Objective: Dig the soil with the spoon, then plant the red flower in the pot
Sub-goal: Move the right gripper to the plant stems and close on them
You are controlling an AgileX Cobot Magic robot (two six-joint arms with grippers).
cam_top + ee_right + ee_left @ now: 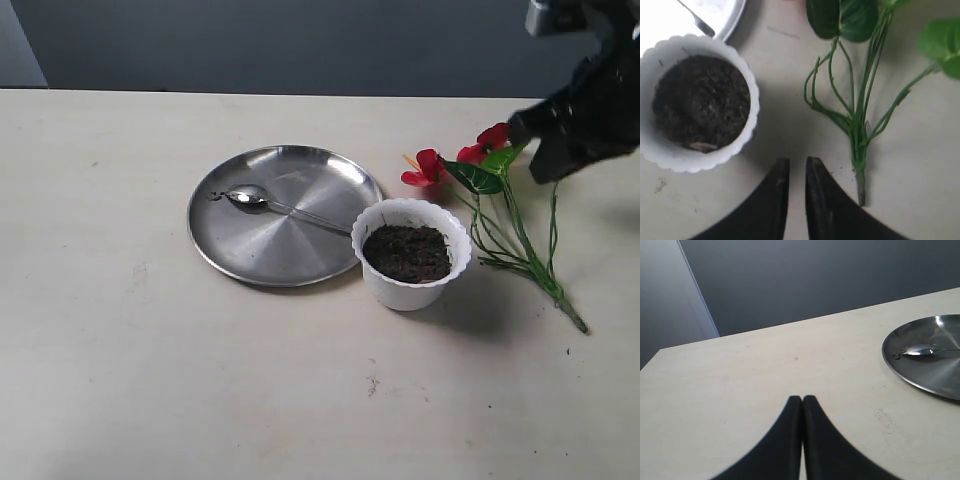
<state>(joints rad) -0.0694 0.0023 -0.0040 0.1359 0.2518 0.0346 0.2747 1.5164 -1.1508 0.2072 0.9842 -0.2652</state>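
Note:
The white scalloped pot (pixel 408 292) stands mid-table, filled with dark soil (pixel 407 252). The steel spoon (pixel 268 203) lies on the round steel plate (pixel 270 255) just left of the pot. The red flower (pixel 430 166) lies flat on the table to the pot's right, its stem end pointing at the front edge. My right gripper (pixel 535 150) hovers above the blooms; in its wrist view the gripper (pixel 795 162) is slightly open and empty, between the pot (pixel 751 82) with its soil (pixel 700 102) and the stems (pixel 855 117). My left gripper (pixel 802 398) is shut, empty, well away from the spoon (pixel 920 351).
The steel plate (pixel 932 377) touches or nearly touches the pot's left side. A few soil crumbs (pixel 372 382) lie on the cream table in front of the pot. A dark wall runs behind the table's far edge.

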